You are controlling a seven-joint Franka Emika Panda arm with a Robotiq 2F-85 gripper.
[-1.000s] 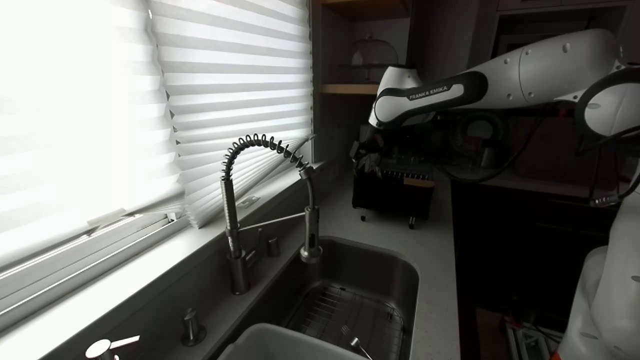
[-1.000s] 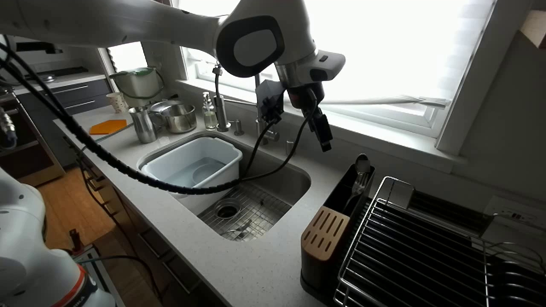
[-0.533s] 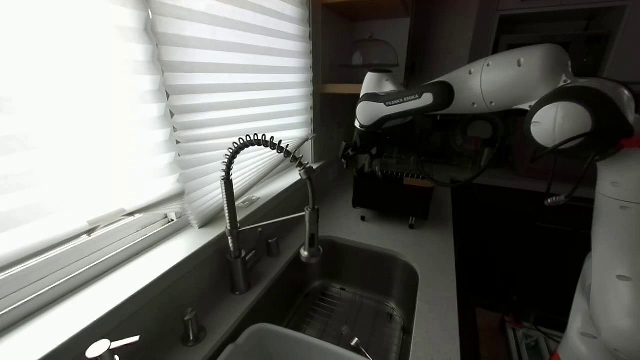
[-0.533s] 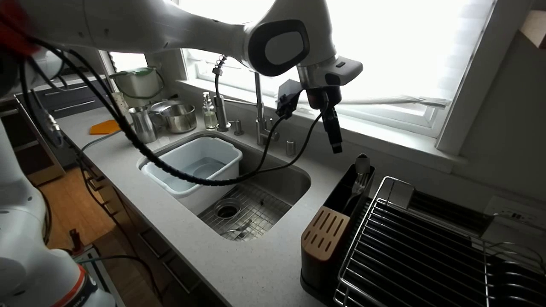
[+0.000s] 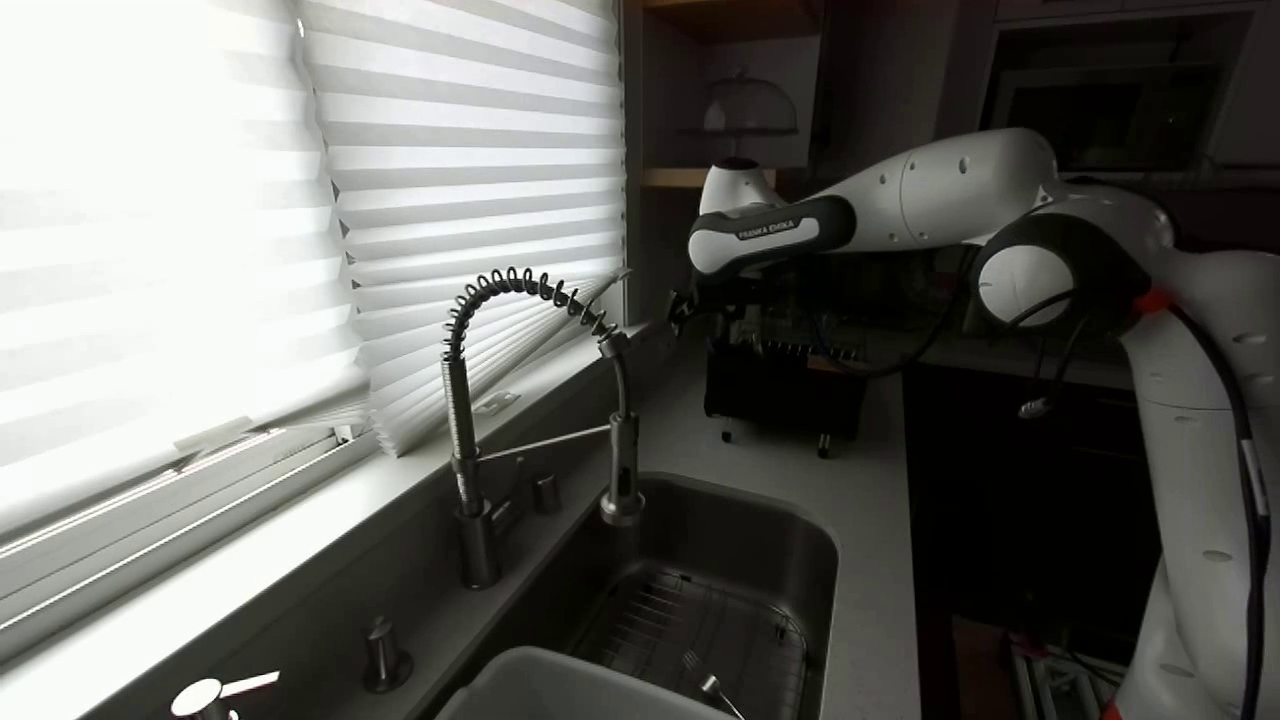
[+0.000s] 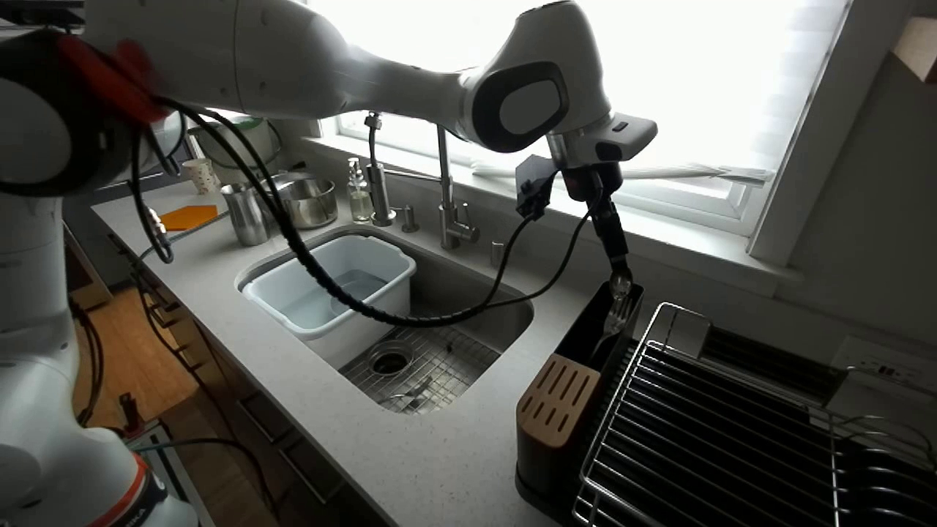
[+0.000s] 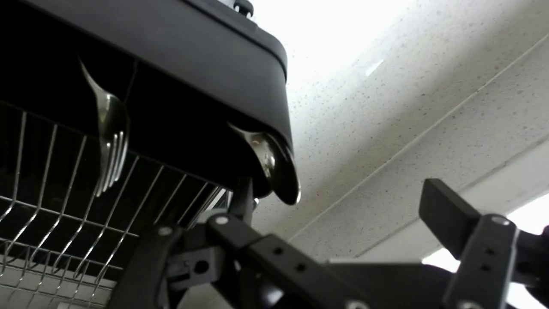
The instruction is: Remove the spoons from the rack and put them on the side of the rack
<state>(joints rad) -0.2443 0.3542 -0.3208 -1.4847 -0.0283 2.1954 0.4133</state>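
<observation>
in an exterior view, white glare pours through the blinds (image 5: 465,150), leaving the sink (image 5: 735,525) and shelf (image 5: 685,178) dim.

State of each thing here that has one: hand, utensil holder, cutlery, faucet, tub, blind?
hand, open, nothing gripped
utensil holder, upright, loaded
spoons, in the holder, bowl ends up
racked fork, in the holder, tines up
loose fork, lying in the sink
spring faucet, no stream visible
dish tub, in the sink, apparently holding water
window blind, lowered, bottom edge askew
</observation>
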